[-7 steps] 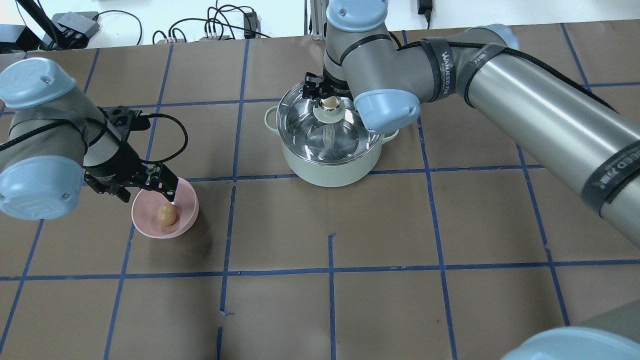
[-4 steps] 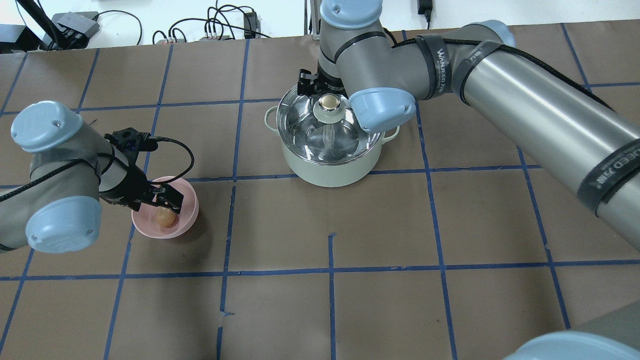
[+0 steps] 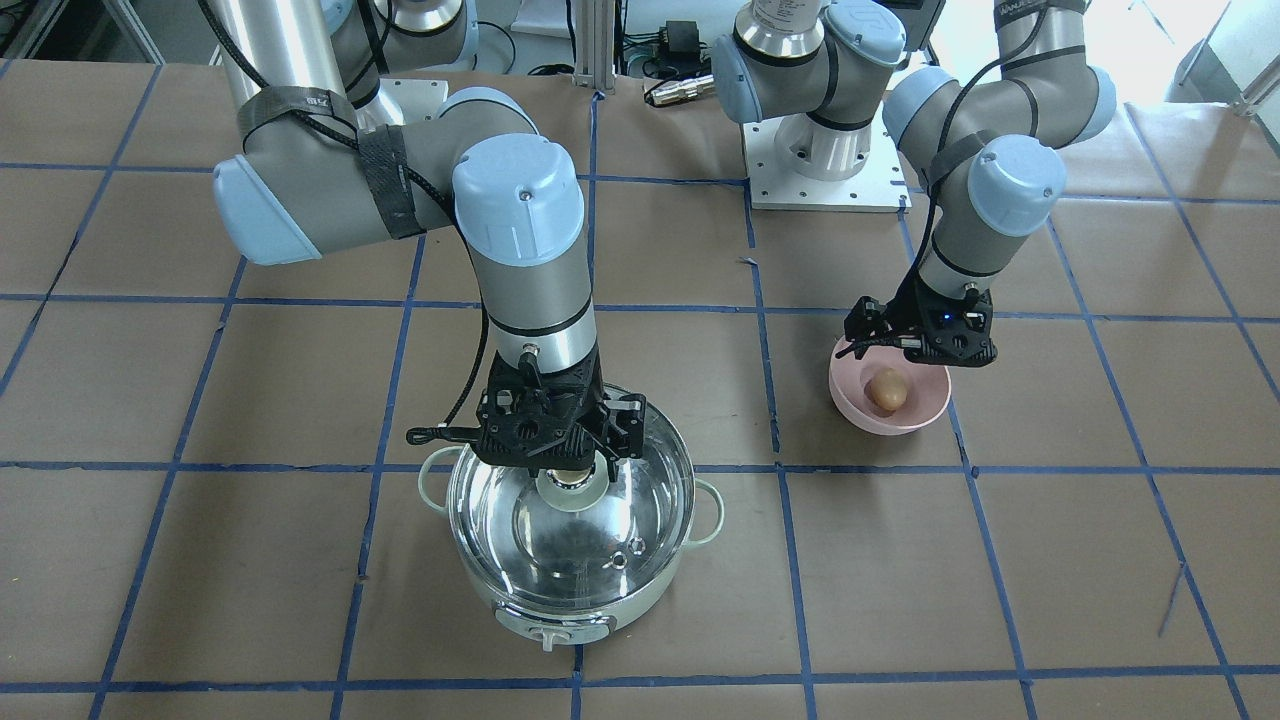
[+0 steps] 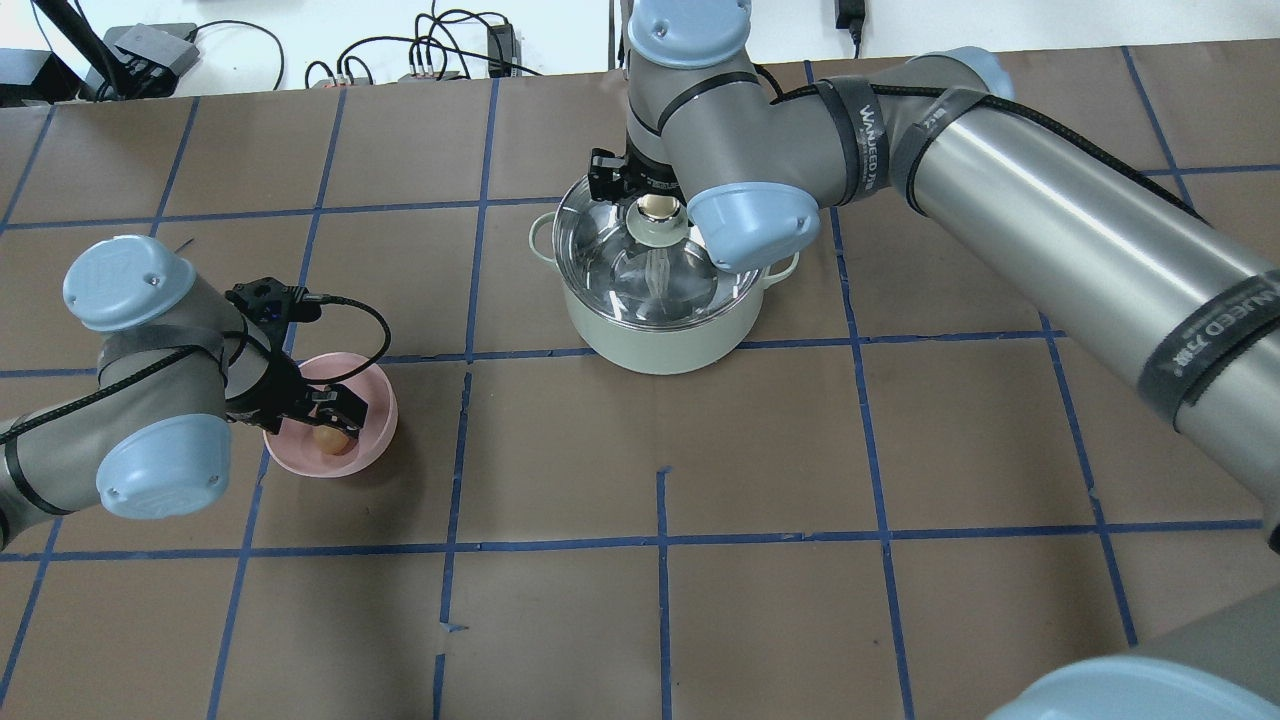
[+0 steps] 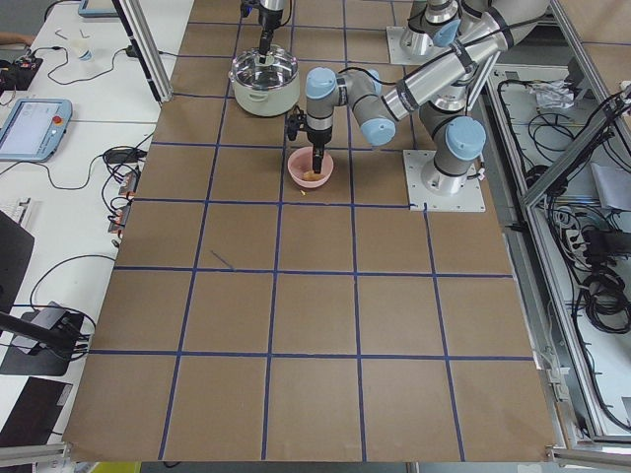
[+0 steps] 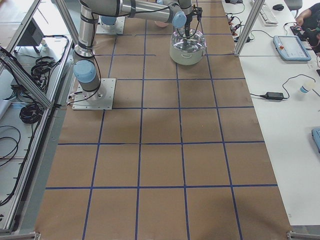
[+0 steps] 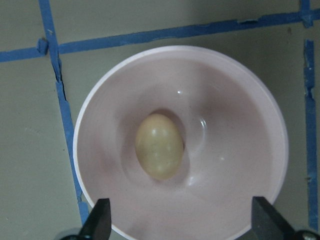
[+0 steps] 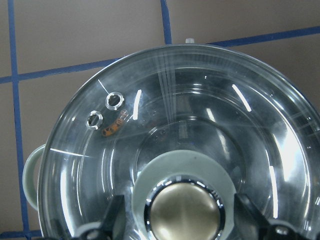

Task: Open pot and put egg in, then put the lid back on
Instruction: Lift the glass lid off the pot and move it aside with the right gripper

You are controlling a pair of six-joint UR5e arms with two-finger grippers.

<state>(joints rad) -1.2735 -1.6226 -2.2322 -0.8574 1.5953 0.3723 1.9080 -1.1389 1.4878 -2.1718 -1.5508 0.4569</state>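
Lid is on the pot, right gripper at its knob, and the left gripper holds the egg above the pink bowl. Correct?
No. The left wrist view shows the egg lying in the bottom of the pink bowl, the left gripper open over it. The rest holds.

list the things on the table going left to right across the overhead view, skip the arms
pink bowl holding the egg → pot with the lid on it
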